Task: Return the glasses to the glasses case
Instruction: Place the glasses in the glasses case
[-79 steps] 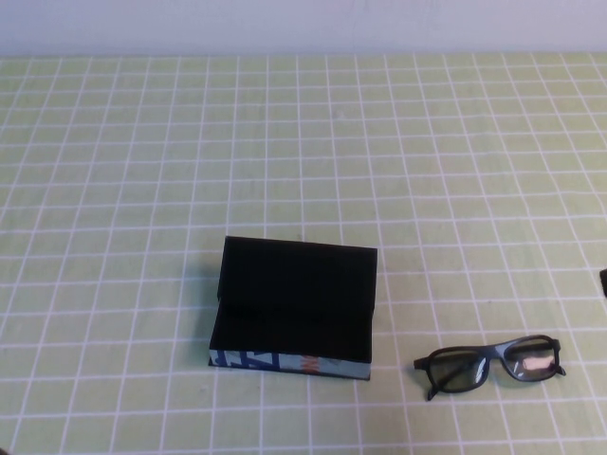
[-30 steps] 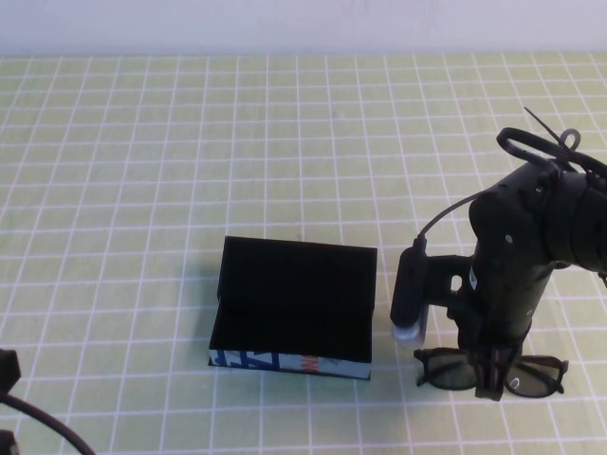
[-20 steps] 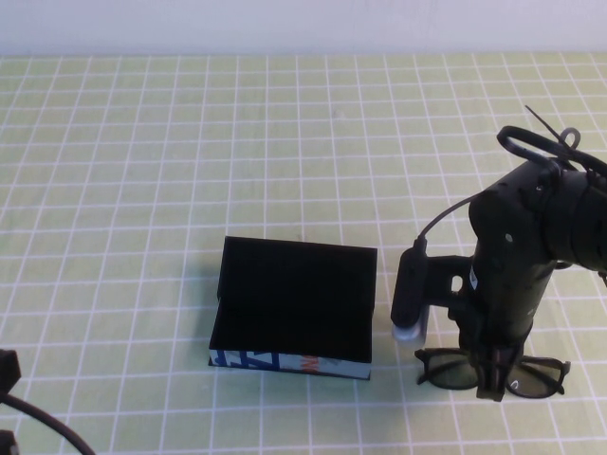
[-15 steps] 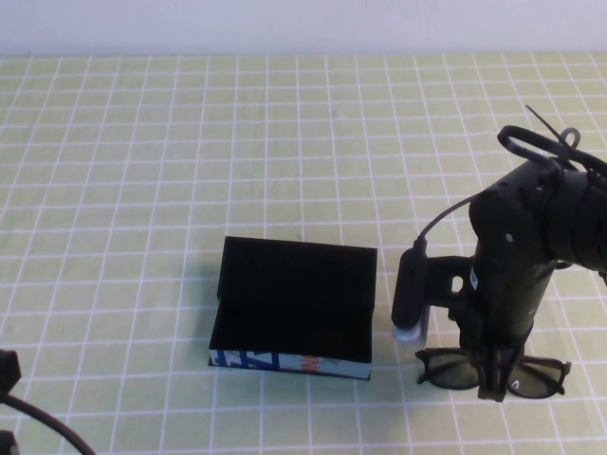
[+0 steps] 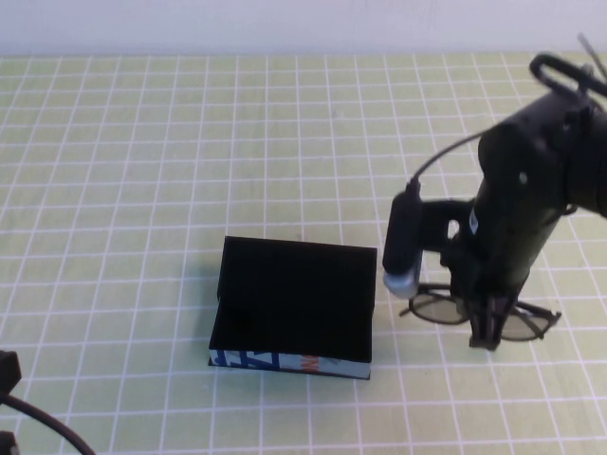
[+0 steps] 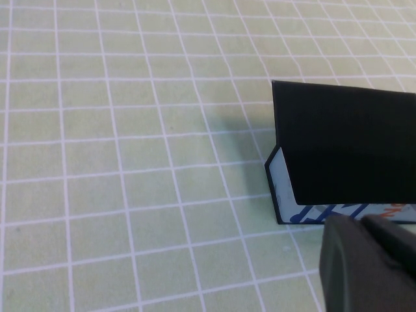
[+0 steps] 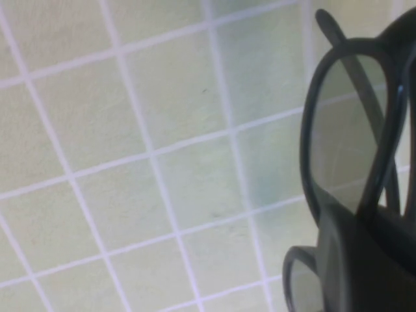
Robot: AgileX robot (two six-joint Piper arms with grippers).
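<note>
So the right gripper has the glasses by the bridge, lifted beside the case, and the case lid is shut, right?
Not quite: the case lid is open, standing up behind the empty black tray, as the high view shows. The rest holds: the right gripper has the glasses by the bridge, lifted beside the case. The left gripper is held well above the table, off to the left of the case.

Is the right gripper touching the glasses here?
Touching. In the right wrist view the right gripper is clamped on the bridge of the glasses; the high view shows them carried beside the glasses case. The left gripper is held well above the table, off to the left of the case.
</note>
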